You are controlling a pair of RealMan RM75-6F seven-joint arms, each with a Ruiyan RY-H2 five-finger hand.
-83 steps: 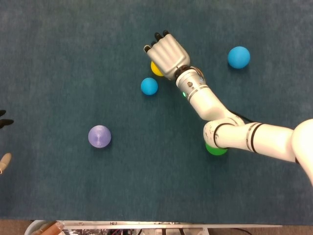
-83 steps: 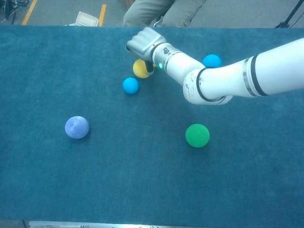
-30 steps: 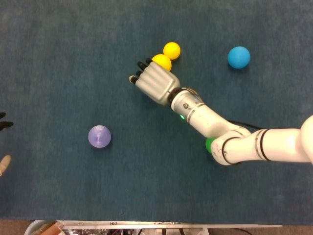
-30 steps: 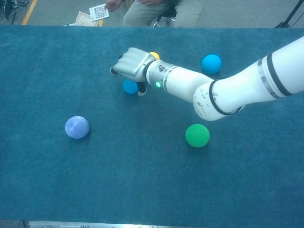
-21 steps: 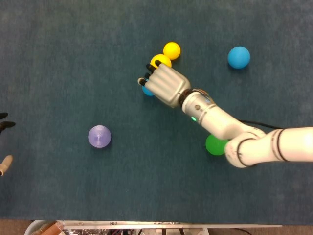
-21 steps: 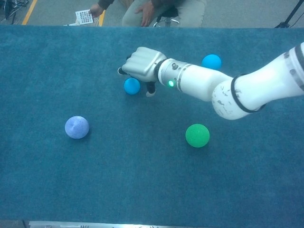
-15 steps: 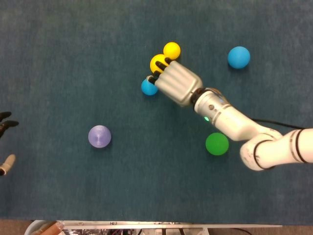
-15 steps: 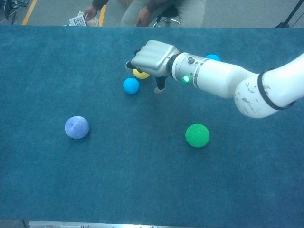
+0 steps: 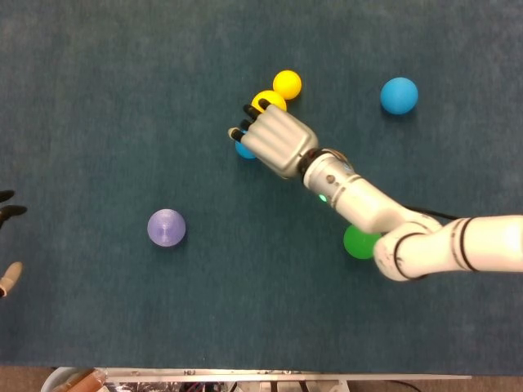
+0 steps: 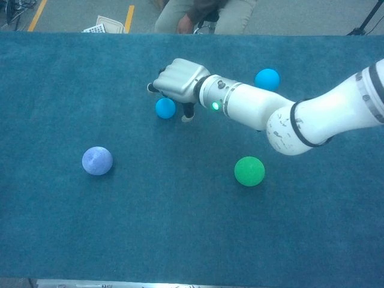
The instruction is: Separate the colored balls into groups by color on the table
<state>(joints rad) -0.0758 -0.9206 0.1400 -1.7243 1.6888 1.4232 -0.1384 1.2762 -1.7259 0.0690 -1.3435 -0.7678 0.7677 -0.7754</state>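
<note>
A dark teal felt-covered table (image 9: 98,73) fills both views, with a seated person's legs (image 10: 204,15) beyond its far edge. The white right arm (image 10: 282,114) reaches in from the right; its grey right hand (image 9: 276,140) hovers with fingers curled down over the small blue foam ball (image 10: 165,108), not plainly gripping it. To do this well, I judge it should cup the ball and roll it right toward the larger blue ball (image 9: 399,95), avoiding the yellow pair.

Counted: two blue, two yellow balls (image 9: 287,84), one lilac ball (image 9: 166,227), one green ball (image 10: 249,171). The left hand (image 9: 8,204) shows only fingertips at the left edge; I cannot tell its state.
</note>
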